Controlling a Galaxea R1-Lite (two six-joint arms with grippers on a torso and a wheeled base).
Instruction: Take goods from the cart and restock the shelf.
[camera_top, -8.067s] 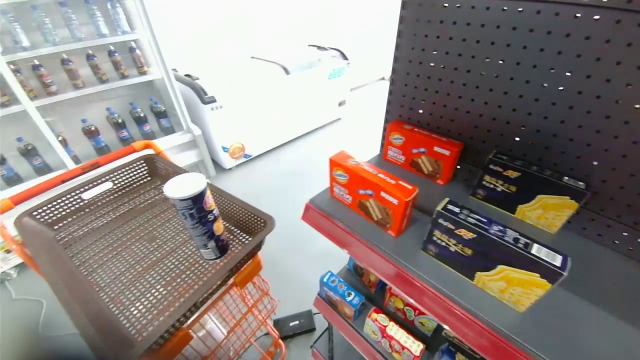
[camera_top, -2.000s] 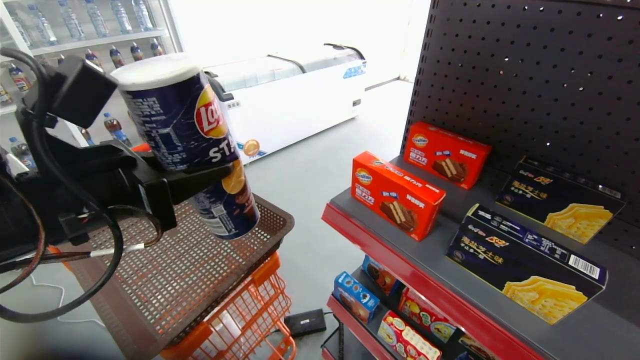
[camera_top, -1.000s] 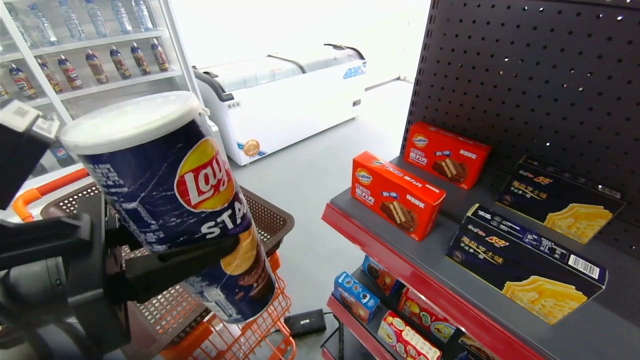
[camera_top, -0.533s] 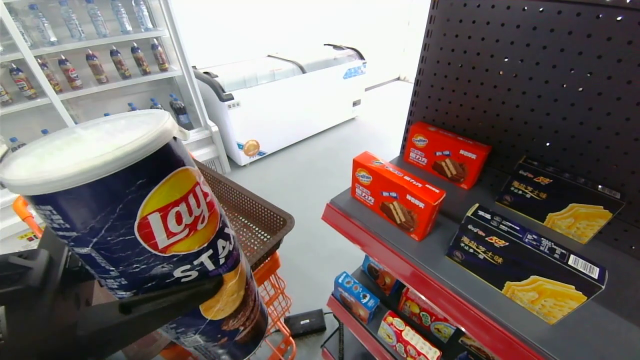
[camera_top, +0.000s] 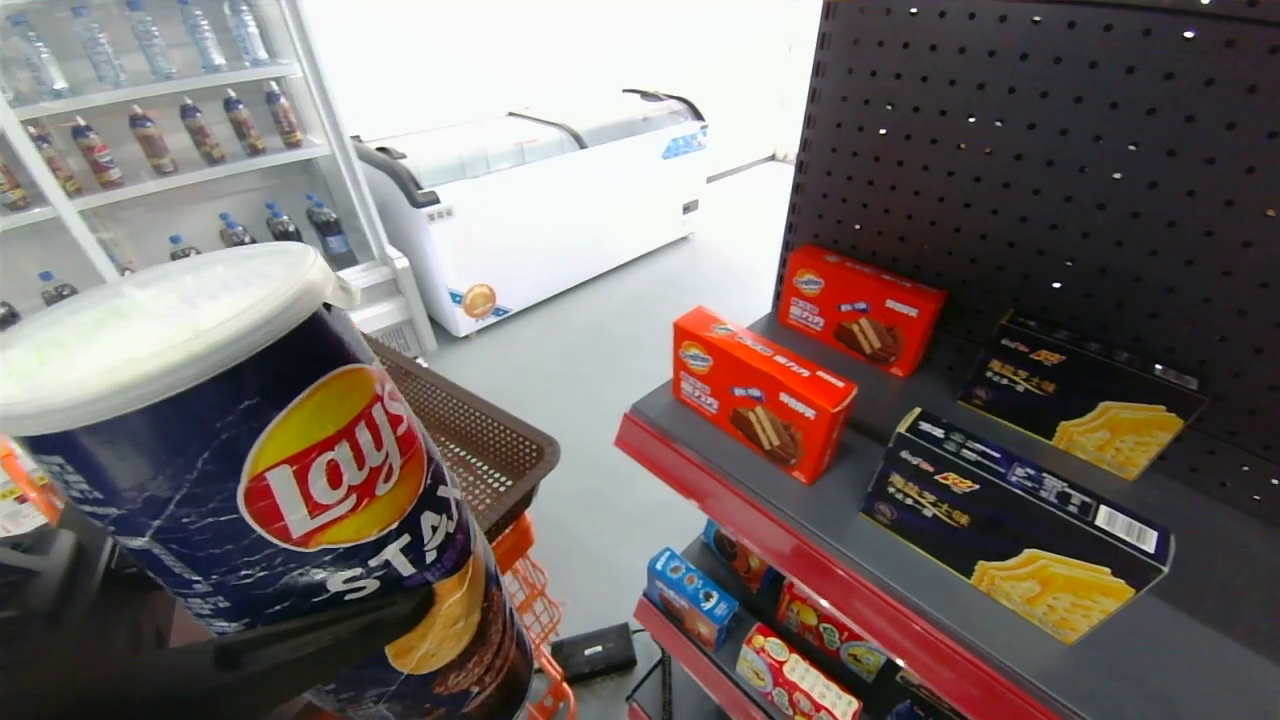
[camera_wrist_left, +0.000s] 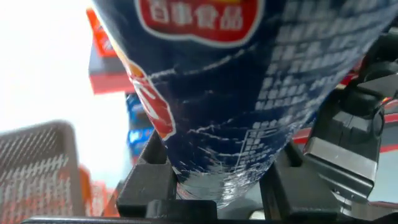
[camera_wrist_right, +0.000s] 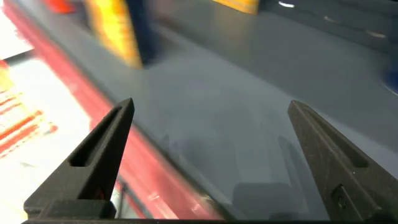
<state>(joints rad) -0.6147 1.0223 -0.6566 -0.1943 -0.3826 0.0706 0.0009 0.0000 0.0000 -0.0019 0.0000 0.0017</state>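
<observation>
A dark blue chip can (camera_top: 300, 480) with a white lid fills the lower left of the head view, upright and slightly tilted. My left gripper (camera_wrist_left: 217, 186) is shut on its lower body, and one black finger (camera_top: 320, 635) crosses the can's front. The brown cart basket (camera_top: 480, 450) lies behind and below the can. In the right wrist view my right gripper (camera_wrist_right: 214, 162) stands open with nothing between its fingers, over the grey shelf top (camera_wrist_right: 249, 106) near its red edge.
The grey shelf (camera_top: 800, 500) at right carries two orange boxes (camera_top: 762, 392) and two dark boxes (camera_top: 1010, 520), with bare room at its front right. Lower tiers hold snack packs (camera_top: 690, 595). A chest freezer (camera_top: 540, 210) and a drinks rack (camera_top: 180, 130) stand behind.
The left gripper took the can from the basket and raised it close to the camera, where it now sits lower left. The head view has shifted slightly.
</observation>
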